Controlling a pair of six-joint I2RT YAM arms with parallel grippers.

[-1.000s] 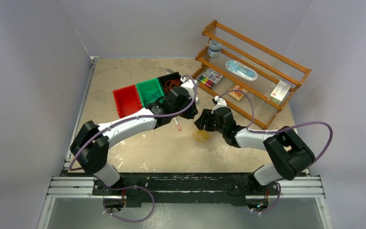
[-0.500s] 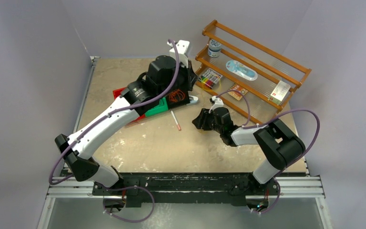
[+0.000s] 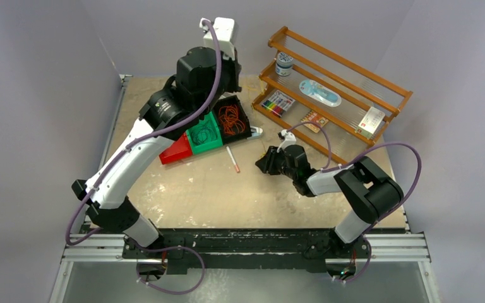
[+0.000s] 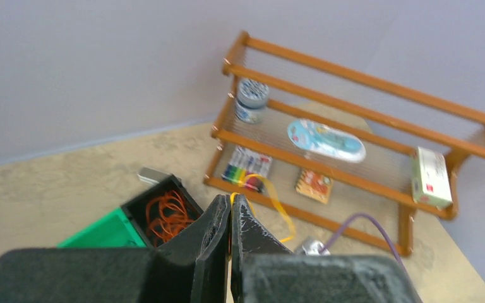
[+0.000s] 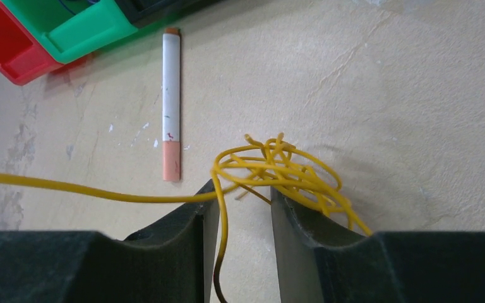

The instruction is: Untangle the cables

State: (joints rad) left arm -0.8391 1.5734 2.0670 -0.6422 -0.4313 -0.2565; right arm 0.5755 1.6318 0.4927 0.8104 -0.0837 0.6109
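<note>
The yellow cable's tangle [image 5: 278,167] lies on the table right at the tips of my right gripper [image 5: 243,192]. The gripper is open, low over the table, with one yellow strand running down between its fingers. Another strand [image 5: 69,188] stretches off to the left. My left gripper [image 4: 231,202] is raised high over the bins and shut on the yellow cable, whose loop [image 4: 276,211] curves out beside the tips. Orange cables [image 3: 230,118] lie coiled in the black bin [image 3: 245,117]. A dark coil [image 3: 206,134] sits in the green bin [image 3: 213,144].
A red bin [image 3: 175,151] adjoins the green one. A white pen with pink ends [image 3: 233,160] lies between the bins and my right gripper [image 3: 263,163]. A wooden rack [image 3: 335,95] with a jar, markers and boxes stands at the back right.
My left arm has swung up and back with the yellow cable, uncovering the bins. My right gripper has barely moved, but its jaws have narrowed.
</note>
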